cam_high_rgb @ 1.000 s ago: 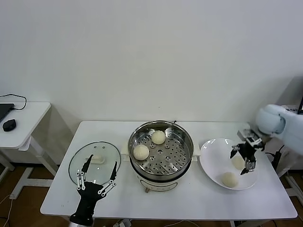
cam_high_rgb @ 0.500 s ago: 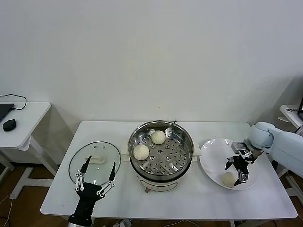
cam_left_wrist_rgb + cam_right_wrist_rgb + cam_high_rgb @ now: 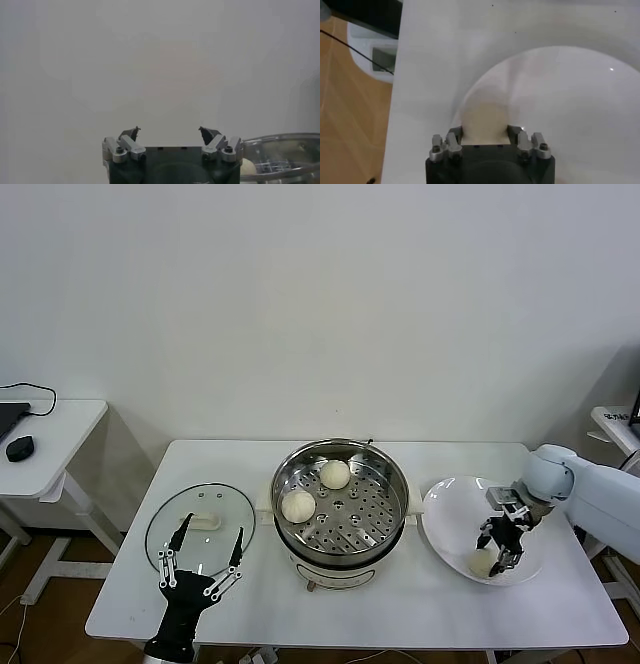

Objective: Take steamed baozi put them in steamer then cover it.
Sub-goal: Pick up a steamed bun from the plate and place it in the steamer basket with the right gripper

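The steel steamer [image 3: 384, 529] stands mid-table with two baozi [image 3: 334, 474] [image 3: 298, 505] on its perforated tray. On the white plate [image 3: 448, 529] to its right, my right gripper [image 3: 501, 549] reaches down and is closing on a pale baozi [image 3: 484, 120], one finger on each side; part of a baozi [image 3: 481, 562] shows beside the fingers. The glass cover [image 3: 175, 529] lies flat left of the steamer. My left gripper [image 3: 212, 527] hovers open over the cover's near edge, holding nothing. From the left wrist the gripper [image 3: 170, 131] faces the wall, the steamer rim [image 3: 290, 137] beside it.
A small side table [image 3: 55, 434] with a black mouse [image 3: 20, 448] stands to the far left. The plate sits close to the table's right edge, with wooden floor [image 3: 350, 100] beyond. A white wall backs the table.
My right gripper has come down onto the plate and is closing round a baozi. The left arm, cover and steamer have not moved.
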Robot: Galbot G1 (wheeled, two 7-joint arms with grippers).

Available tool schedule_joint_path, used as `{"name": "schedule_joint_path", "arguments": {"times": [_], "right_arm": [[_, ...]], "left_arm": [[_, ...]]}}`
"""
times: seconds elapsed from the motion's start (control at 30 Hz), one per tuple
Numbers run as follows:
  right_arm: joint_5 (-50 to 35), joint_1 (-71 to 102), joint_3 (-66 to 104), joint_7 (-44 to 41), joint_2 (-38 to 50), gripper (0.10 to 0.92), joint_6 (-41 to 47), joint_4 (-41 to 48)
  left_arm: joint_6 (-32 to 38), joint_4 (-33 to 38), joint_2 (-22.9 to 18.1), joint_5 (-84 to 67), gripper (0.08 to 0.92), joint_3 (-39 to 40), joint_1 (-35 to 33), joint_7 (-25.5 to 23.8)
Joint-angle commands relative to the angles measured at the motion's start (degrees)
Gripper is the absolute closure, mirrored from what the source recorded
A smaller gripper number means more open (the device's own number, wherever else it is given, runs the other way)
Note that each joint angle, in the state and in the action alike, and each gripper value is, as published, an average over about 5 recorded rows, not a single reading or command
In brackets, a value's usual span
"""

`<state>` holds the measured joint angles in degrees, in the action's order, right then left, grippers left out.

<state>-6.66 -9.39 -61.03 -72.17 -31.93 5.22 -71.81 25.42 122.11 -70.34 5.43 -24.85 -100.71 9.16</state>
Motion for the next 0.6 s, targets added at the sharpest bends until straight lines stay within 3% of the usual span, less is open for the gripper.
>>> {"name": "schedule_joint_path", "arguments": {"times": [0.03, 0.33, 0.6], "right_arm": [[-2.42, -18.84, -7.51, -2.58, -0.74, 0.397, -4.3, -4.68], [-4.52, -41.39, -18.34, -0.62, -12.64, 0.389, -22.34, -11.01], [-3.96, -42.93, -18.67, 4.15, -21.94, 0.389, -28.1, -19.07]], "left_arm": [[0.01, 0.41, 0.23, 0.02, 0.177, 0.18, 0.1, 0.01], [0.12, 0.73, 0.5, -0.09, 0.177, 0.43, 0.29, 0.02], [0.1, 0.85, 0.65, -0.21, 0.177, 0.45, 0.39, 0.03]]}}
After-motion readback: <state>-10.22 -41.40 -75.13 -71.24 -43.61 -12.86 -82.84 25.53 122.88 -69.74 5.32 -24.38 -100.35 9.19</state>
